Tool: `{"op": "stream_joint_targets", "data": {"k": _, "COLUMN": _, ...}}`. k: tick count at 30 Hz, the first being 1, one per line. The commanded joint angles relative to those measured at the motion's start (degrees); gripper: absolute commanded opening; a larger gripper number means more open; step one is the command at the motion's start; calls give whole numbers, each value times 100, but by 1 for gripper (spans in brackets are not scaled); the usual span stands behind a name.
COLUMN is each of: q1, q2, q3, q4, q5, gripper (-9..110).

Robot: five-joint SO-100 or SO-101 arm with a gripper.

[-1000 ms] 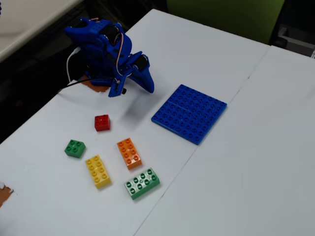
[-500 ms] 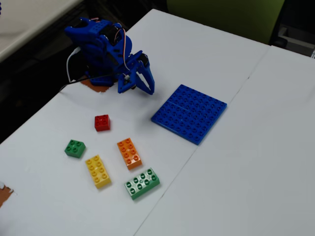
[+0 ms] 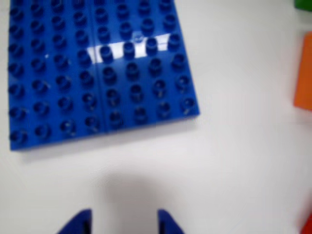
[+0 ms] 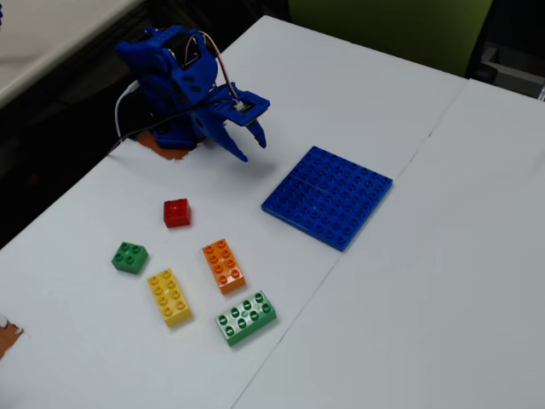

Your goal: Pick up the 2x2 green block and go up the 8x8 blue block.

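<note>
The 2x2 green block lies on the white table at the left of the fixed view, left of a yellow brick and well apart from the arm. The 8x8 blue block lies flat at centre right; in the wrist view this plate fills the upper left. My gripper hangs in the air above the table, between the arm's base and the plate, fingers pointing down. In the wrist view the gripper shows two spread blue tips at the bottom edge with bare table between them. It is open and empty.
A red brick, an orange brick, a yellow brick and a longer light-green brick lie scattered on the table's left half. The orange brick shows at the wrist view's right edge. A seam joins two tabletops.
The arm has stayed in much the same pose. The gripper has turned about its wrist, staying in about the same place above the table. No brick has moved.
</note>
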Motion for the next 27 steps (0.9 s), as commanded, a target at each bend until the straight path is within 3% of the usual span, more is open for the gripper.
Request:
{"op": "stream_joint_targets", "data": {"k": 1, "q1": 396, "q2": 9, "q3": -703, "q4": 246, "q5": 290, "gripper": 20}}
{"op": "stream_joint_targets", "data": {"k": 4, "q1": 826, "q2": -817, "q3": -1521, "q4": 457, "q5": 439, "gripper": 23}}
{"op": "stream_joint_targets", "data": {"k": 11, "q1": 2065, "q2": -3463, "q3": -3841, "q4": 1292, "q5": -615, "gripper": 29}}
{"op": "stream_joint_targets", "data": {"k": 21, "q1": 3823, "q2": -6205, "q3": -5309, "q4": 984, "q5": -1020, "gripper": 49}}
{"op": "stream_joint_targets", "data": {"k": 27, "q1": 4289, "q2": -7761, "q3": -6434, "q4": 967, "q5": -1274, "gripper": 52}}
